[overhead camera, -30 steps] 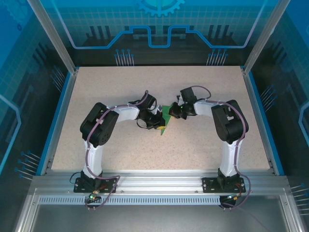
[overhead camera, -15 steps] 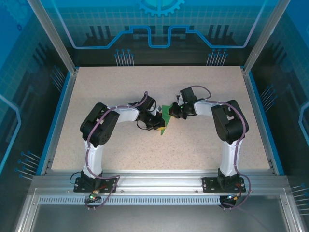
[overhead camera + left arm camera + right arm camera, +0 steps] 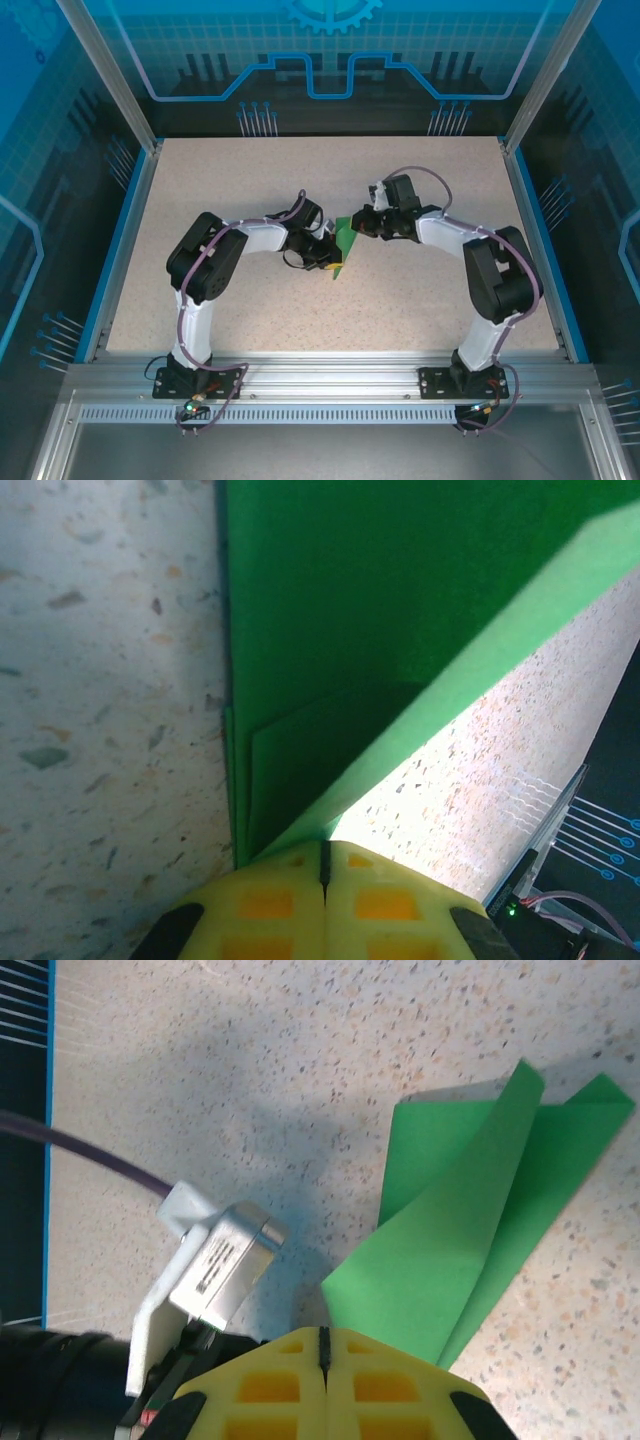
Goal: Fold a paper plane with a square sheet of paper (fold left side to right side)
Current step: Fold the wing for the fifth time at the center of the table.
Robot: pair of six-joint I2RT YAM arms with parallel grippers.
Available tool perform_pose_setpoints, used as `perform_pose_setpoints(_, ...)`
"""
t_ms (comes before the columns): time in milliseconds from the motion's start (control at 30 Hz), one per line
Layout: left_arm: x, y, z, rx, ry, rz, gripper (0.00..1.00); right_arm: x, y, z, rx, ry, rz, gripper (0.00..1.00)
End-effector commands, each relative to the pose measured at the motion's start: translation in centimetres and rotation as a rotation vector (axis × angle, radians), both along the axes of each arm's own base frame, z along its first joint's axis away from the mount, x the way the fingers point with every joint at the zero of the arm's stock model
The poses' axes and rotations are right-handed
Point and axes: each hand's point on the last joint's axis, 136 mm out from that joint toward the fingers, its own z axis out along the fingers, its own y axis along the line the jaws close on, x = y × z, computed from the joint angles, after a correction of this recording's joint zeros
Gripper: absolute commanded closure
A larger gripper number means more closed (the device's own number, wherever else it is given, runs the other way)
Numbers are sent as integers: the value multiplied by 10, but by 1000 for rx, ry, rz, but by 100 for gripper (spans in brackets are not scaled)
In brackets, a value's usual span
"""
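The left pincer (image 3: 323, 858) has its yellow pads pressed together on the near end of the green sheet of paper (image 3: 330, 630), right at the stacked, creased edge. The right pincer (image 3: 323, 1342) is also closed, pinching a corner of the top flap. That flap rises off the lower layer, which lies flat on the speckled tabletop (image 3: 300, 1050). Seen from above, the paper sits mid-tabletop between the two pincers, touching both.

To fold well, I judge the left should anchor the crease line while the right carries its flap across in a low arc. It should let go only once the edges meet and the flap lies flush. A hard pull could drag or tear such thin paper.

A small label (image 3: 212, 1263) on the silver block (image 3: 240, 1235) beside the right pincer has print too small to read.
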Motion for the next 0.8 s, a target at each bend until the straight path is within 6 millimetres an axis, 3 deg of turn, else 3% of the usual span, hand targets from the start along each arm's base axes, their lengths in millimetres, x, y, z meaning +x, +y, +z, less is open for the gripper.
perform_pose_setpoints(0,-19,12,-32,69,110,12,100,-18,9,-12,33,27,52,98)
perform_pose_setpoints(400,-20,11,-33,69,115,5,100,-23,37,-45,41,92,122,98)
perform_pose_setpoints(767,-21,11,-33,70,118,3,100,-18,29,-72,-64,125,123,99)
